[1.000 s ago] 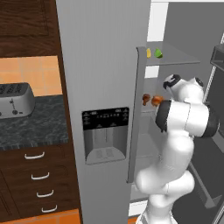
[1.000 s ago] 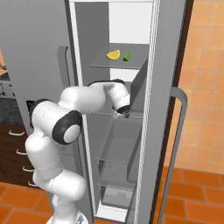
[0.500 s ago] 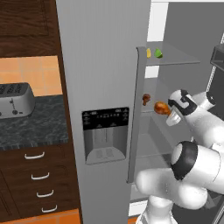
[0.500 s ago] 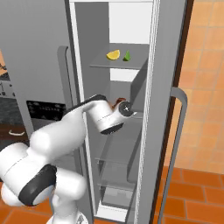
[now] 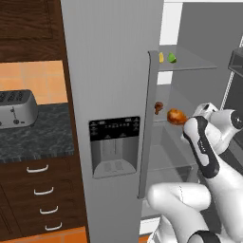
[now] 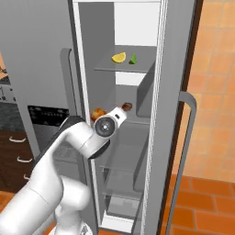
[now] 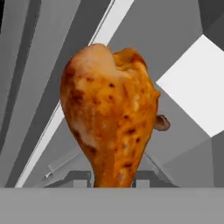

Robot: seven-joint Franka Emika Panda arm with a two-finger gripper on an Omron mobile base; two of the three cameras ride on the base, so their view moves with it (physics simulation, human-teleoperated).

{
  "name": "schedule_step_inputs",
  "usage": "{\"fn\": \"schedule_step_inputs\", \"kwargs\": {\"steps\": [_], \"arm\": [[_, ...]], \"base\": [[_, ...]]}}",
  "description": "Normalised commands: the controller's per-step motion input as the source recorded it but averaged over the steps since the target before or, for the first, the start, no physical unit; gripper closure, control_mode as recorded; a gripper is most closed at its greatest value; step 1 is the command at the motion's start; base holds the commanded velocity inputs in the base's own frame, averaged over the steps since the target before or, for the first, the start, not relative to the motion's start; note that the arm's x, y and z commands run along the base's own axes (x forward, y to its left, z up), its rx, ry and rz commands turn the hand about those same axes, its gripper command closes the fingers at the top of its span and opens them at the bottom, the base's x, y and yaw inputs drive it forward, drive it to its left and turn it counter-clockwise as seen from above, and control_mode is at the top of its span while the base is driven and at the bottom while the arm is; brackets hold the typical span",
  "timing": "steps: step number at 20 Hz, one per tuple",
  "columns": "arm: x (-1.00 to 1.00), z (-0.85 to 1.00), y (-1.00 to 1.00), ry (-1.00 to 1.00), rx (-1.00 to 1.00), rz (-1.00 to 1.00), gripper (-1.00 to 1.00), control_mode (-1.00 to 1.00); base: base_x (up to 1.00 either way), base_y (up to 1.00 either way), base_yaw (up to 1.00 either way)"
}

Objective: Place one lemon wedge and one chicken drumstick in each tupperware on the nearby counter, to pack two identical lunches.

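Inside the open grey fridge (image 6: pixel 176 69), the plump orange-golden chicken drumstick (image 7: pixel 109 127) sits clamped between the fingers of the white arm's two-finger gripper (image 5: pixel 182 124), held in the air in front of the middle glass shelf. Behind it the thin dark reddish brown drumstick (image 6: pixel 127 106) lies on that shelf. Above, the bright yellow lemon wedge (image 6: pixel 119 58) and the lime green wedge (image 6: pixel 133 58) rest side by side on the upper shelf. Left of the fridge, a steel toaster (image 5: pixel 16 108) stands on the dark marbled stone counter (image 5: pixel 38 137).

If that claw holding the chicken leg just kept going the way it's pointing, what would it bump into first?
Probably the fridge's grey inner wall. The gripper, shut on the golden drumstick, points into the open compartment; the dark drumstick sits slightly aside. Depth is unclear.
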Motion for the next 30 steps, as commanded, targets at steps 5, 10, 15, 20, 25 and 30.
{"fn": "schedule_step_inputs", "kwargs": {"steps": [5, 10, 15, 20, 25, 30], "arm": [[-0.42, 0.35, 0.24, -0.06, -0.11, 0.01, 1.00, 1.00], [0.00, 0.00, 0.00, 0.00, 0.00, 0.00, 1.00, 1.00], [0.00, 0.00, 0.00, 0.00, 0.00, 0.00, 1.00, 1.00], [0.00, 0.00, 0.00, 0.00, 0.00, 0.00, 1.00, 1.00], [0.00, 0.00, 0.00, 0.00, 0.00, 0.00, 1.00, 1.00], [0.00, 0.00, 0.00, 0.00, 0.00, 0.00, 1.00, 1.00]], "base": [[-0.40, 0.08, 0.00], [-0.71, 0.60, 0.01], [0.25, 1.00, 0.08], [0.45, 1.00, 0.02], [0.38, 1.00, 0.00], [0.50, 1.00, 0.00]]}}
